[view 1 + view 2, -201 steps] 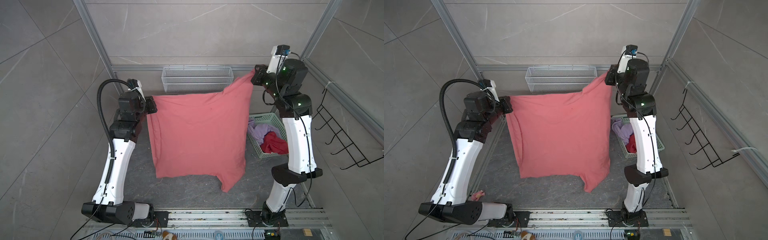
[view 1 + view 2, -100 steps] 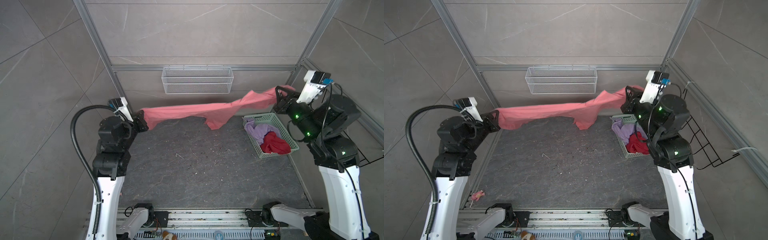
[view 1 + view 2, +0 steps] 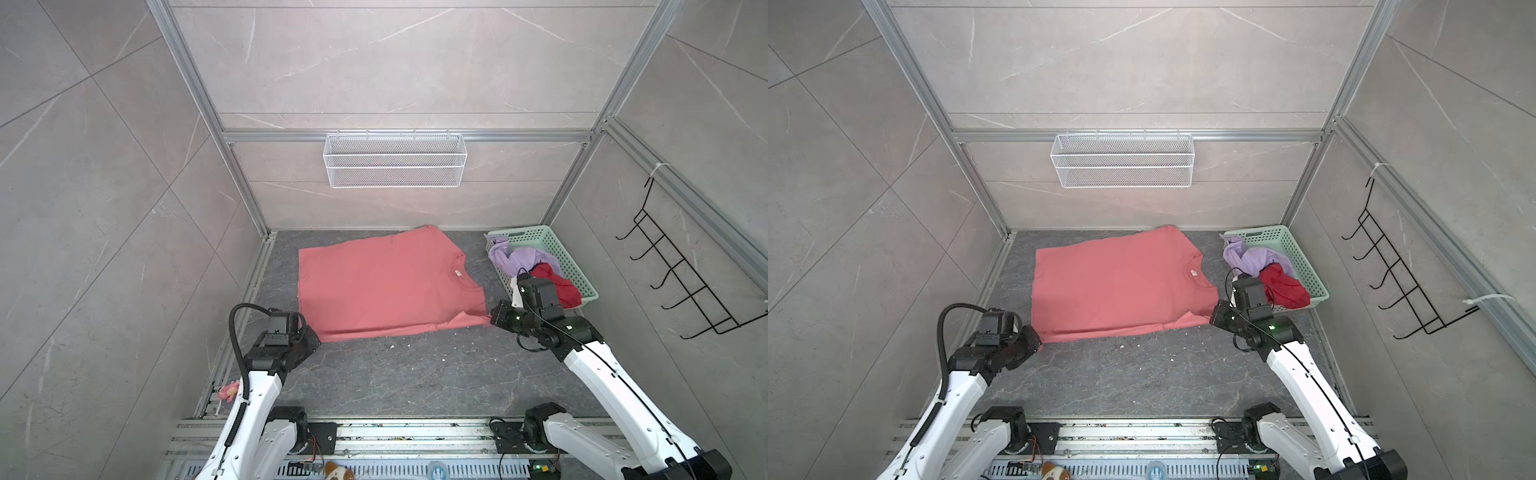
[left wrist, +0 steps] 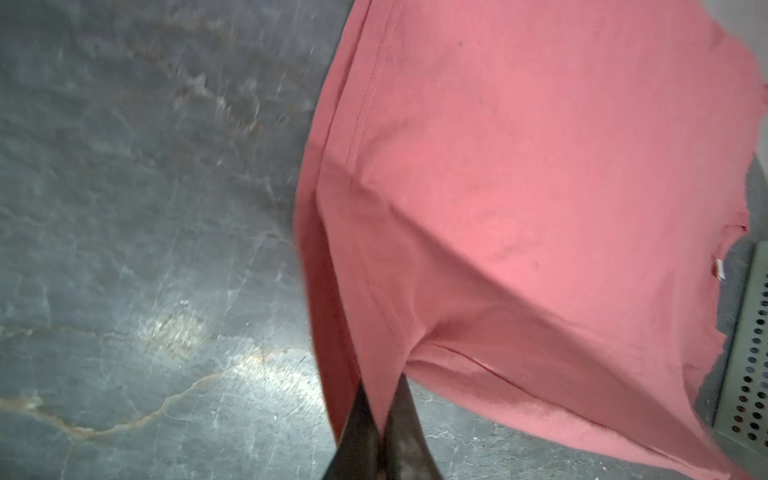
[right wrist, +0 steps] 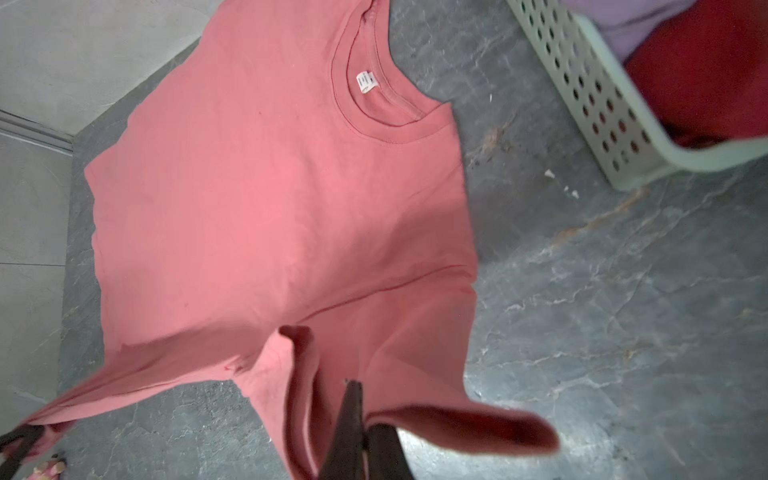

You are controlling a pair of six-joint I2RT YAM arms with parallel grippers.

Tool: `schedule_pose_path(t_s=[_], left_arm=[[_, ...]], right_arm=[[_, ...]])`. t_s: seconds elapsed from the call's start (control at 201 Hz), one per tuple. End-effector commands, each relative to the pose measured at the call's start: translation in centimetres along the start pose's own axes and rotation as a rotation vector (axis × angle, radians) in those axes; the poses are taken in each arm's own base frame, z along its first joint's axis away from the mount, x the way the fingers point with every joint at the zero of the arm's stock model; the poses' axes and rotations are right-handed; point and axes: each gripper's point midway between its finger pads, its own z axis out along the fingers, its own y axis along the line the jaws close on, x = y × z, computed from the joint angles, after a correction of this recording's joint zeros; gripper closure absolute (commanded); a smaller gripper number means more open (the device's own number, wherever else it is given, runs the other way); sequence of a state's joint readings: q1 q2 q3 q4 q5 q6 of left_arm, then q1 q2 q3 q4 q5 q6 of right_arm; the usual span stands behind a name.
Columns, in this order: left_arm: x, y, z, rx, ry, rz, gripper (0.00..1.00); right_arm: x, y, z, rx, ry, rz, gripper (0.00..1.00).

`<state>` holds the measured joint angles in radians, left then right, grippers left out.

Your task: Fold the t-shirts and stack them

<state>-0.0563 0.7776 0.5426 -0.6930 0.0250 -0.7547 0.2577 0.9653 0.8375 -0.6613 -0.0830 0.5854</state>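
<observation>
The salmon-pink t-shirt (image 3: 386,282) (image 3: 1121,282) lies spread flat on the grey floor in both top views, its collar and label (image 3: 458,272) toward the basket. My left gripper (image 3: 313,336) (image 4: 381,386) is low at the near left hem corner, shut on the fabric. My right gripper (image 3: 492,320) (image 5: 365,405) is at the near right corner, shut on the sleeve edge, which curls around its fingers. A lilac t-shirt (image 3: 523,257) and a deep-red t-shirt (image 3: 557,284) lie crumpled in the mint-green basket (image 3: 536,235).
A white wire shelf (image 3: 395,160) hangs on the back wall and a black hook rack (image 3: 681,274) on the right wall. A small pink toy (image 3: 230,390) lies by the left floor rail. The basket stands just behind my right arm.
The pink t-shirt hung spread in the air, then swung out toward the back, and now lies flat on the floor. Both arms have dropped low toward the front, still gripping its corners.
</observation>
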Motion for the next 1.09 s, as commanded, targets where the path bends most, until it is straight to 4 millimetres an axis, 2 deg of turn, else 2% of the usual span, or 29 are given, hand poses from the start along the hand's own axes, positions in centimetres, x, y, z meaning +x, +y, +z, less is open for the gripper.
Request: schedule_pose_path(t_s=[0.0,0.105,0.209,0.324,0.528,0.662,0.856,0.976,1.09], left_arm=[[0.8,1.8,0.3,-0.069,0.006,-0.094,1.0],[1.9,2.6,0.9,-0.08,0.039,-0.109,1.0],[2.9,3.1,1.3,-0.091,0.072,-0.123,1.0],[3.4,3.7,1.3,-0.111,0.082,-0.137,1.0],[3.1,4.3,0.4,-0.142,0.051,-0.158,1.0],[2.5,5.0,-0.5,-0.169,0.001,-0.184,1.0],[1.3,5.2,-1.8,-0.166,-0.083,-0.207,1.0],[1.0,4.7,-1.7,-0.155,-0.08,-0.197,1.0],[0.9,4.6,-1.4,-0.163,-0.071,-0.186,1.0]], right_arm=[[2.6,-0.8,1.3,-0.004,0.079,0.067,1.0],[4.7,-1.6,2.7,0.004,0.141,0.094,1.0],[5.4,-2.1,3.4,0.02,0.162,0.102,1.0],[5.1,-1.7,3.8,0.014,0.163,0.097,1.0],[4.2,-0.6,4.3,-0.003,0.164,0.08,1.0],[2.7,1.0,3.9,-0.039,0.13,0.054,1.0],[-1.5,5.3,3.5,-0.129,0.039,-0.005,1.0],[-3.1,6.2,4.7,-0.109,0.03,-0.037,1.0],[-3.4,6.8,6.5,-0.101,0.054,-0.066,1.0]])
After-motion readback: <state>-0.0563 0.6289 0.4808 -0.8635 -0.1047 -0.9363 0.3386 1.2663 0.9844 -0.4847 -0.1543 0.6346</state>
